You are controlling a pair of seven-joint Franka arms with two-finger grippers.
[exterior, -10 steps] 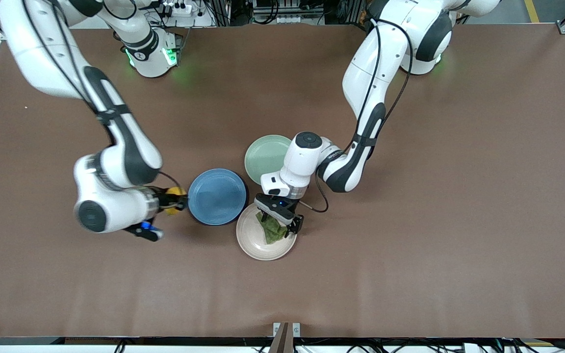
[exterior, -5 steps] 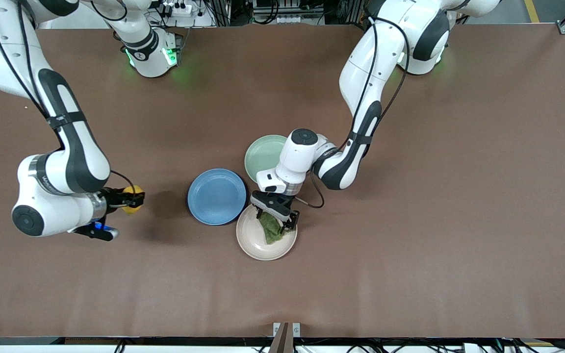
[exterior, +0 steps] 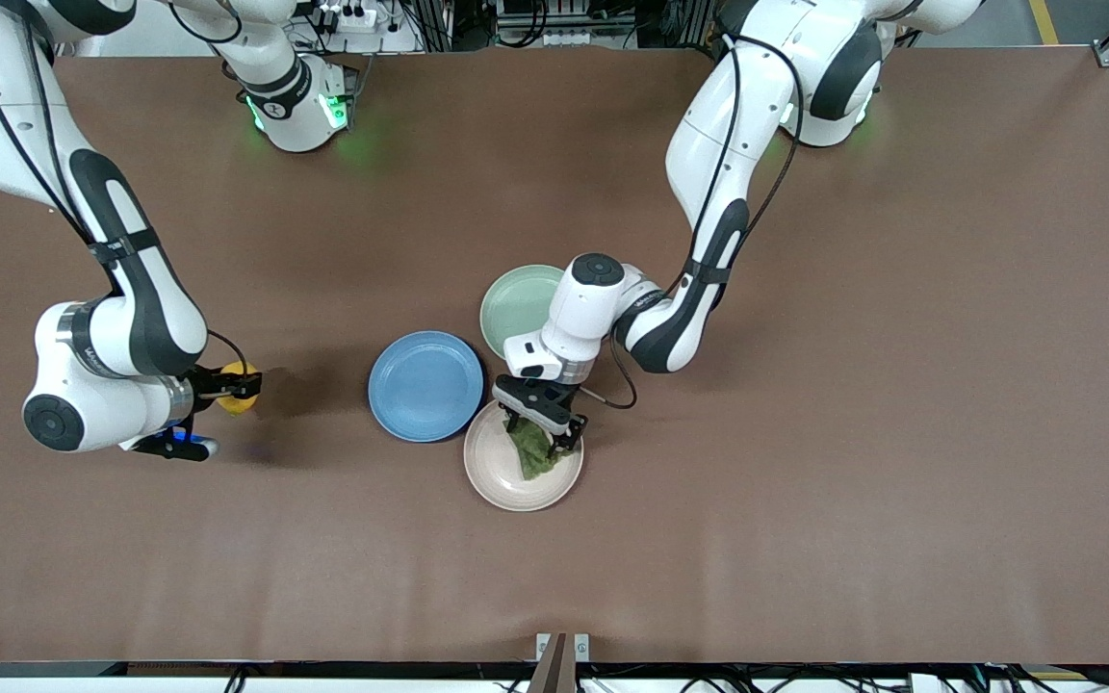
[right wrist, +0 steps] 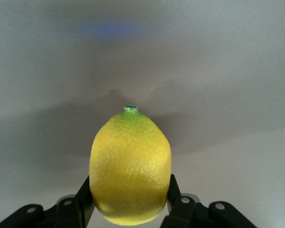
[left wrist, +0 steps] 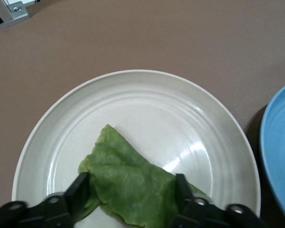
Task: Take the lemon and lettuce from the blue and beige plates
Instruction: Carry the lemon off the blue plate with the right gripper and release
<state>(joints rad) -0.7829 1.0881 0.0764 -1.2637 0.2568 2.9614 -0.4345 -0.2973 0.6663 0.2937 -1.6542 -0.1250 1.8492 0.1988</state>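
A: What has shifted most since a second ago?

B: The right arm. It has swung away from the blue plate (exterior: 426,386) toward its own end of the table, and the right gripper (exterior: 245,386) now hangs over bare tabletop, well apart from that plate. Its fingers pinch the lemon (right wrist: 130,166) at both sides, so the lemon is off the blue plate and that half of the task looks done.

A: And the left arm?

B: It has barely moved. The left gripper (exterior: 543,426) sits low over the beige plate (left wrist: 133,90), fingers just starting to close around the lettuce (left wrist: 128,183), which still lies on the plate.

A: So what remains?

B: Likely the grip and the lift: the grip on the leaf is not yet made, and the lettuce has not left the beige plate. The green plate (exterior: 516,303) plays no part.
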